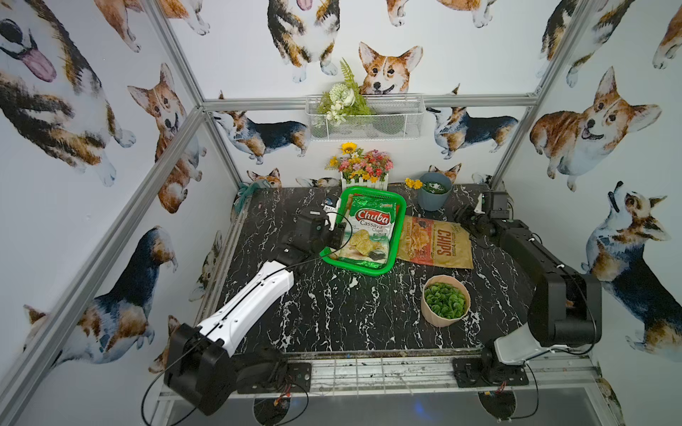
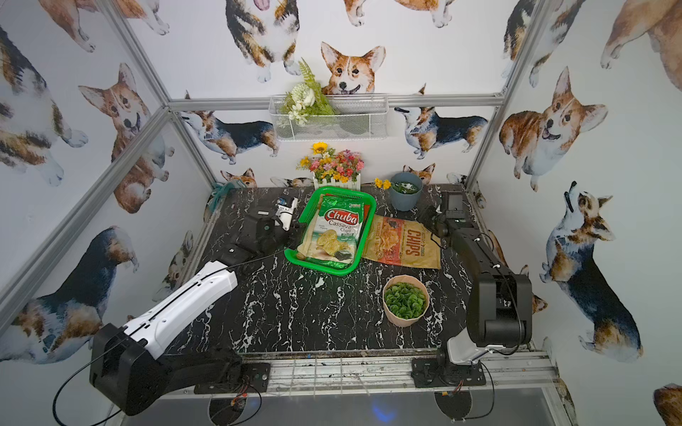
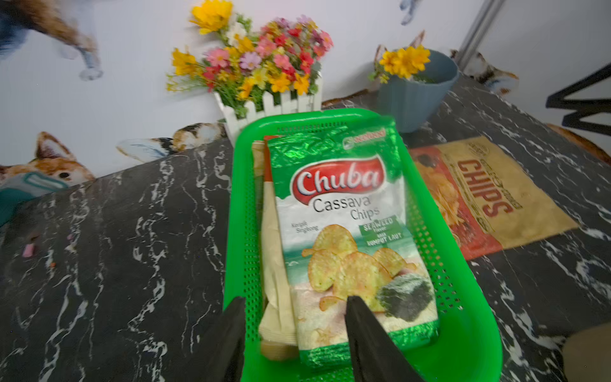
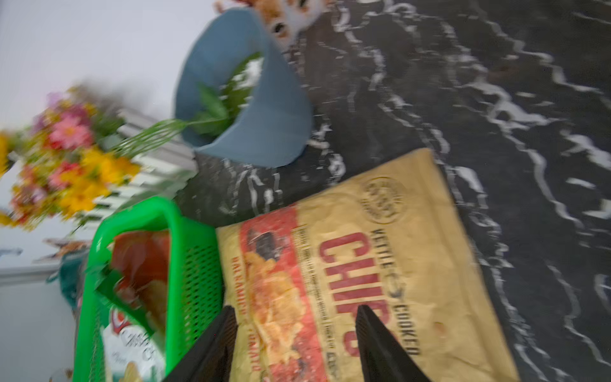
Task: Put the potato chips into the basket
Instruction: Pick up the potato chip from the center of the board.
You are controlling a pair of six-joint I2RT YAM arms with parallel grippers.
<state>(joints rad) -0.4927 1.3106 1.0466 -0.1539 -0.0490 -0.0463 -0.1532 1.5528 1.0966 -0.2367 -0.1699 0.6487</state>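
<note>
- The left claw [image 3: 296, 299], apart, hung well above the basket's left side.
- The right claw [image 4: 296, 309], apart, hung over the CHIPS bag [image 4: 380, 264] beside the basket.

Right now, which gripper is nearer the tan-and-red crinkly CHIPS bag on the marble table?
Right. The right gripper is over the CHIPS bag at one end, jaws open well above it. The left gripper is across the bright green perforated plastic basket from it.

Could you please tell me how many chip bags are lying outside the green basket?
1: the tan-and-red CHIPS bag lies flat on the table, right beside the green basket. No other bag shows outside it.
</note>
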